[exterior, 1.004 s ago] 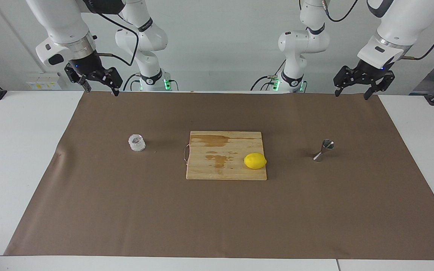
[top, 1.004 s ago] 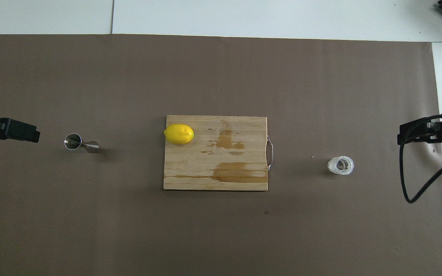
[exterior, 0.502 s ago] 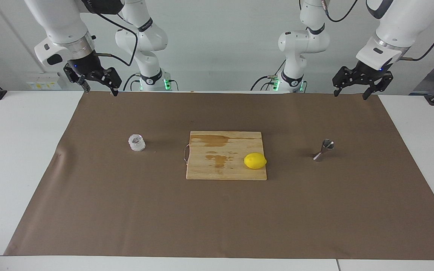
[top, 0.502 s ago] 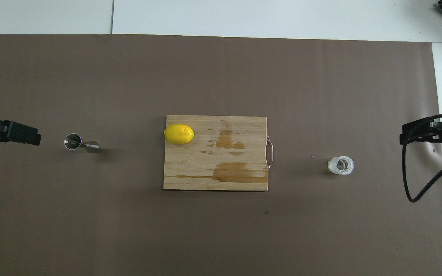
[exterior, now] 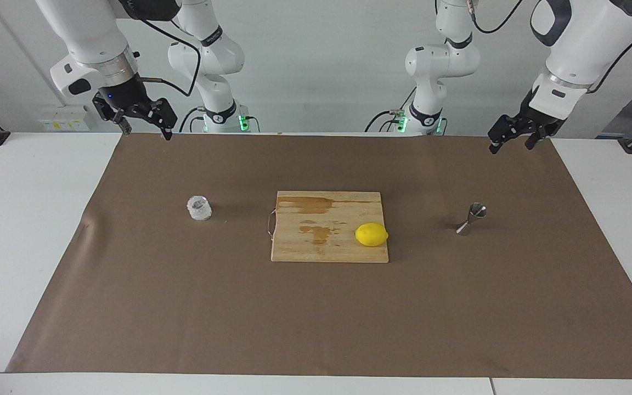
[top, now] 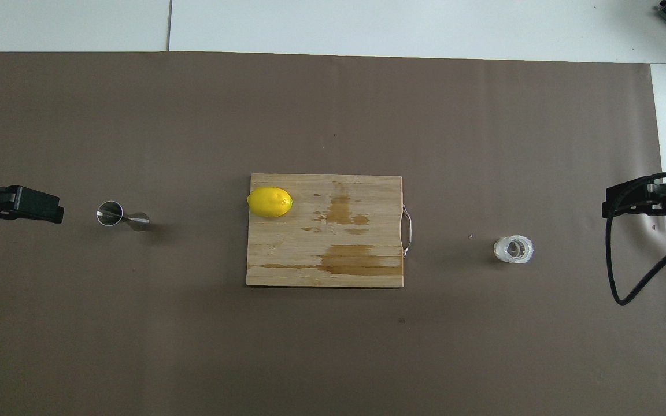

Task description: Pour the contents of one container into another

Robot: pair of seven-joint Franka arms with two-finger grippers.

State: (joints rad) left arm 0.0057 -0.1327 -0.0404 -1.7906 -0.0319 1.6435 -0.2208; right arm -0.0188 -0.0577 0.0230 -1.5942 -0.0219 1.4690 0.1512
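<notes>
Glass cup (exterior: 199,208): upright on the brown mat (exterior: 316,307), toward the right arm's end of the worktop (exterior: 25,219), beside the cutting board, well apart from it.
Jigger (exterior: 471,219): upright on the mat toward the left arm's end, well apart from the board.
Cutting board (exterior: 316,241): mid-mat, wire handle toward the cup.
Lemon (exterior: 371,235): on the board's corner toward the jigger, away from the robots.
Left gripper (exterior: 508,141): raised over the middle of the mat's edge at its own end, fingers spread, holding nothing.
Right gripper (exterior: 146,130): raised over the middle of the mat's edge at its end, fingers spread, empty.
</notes>
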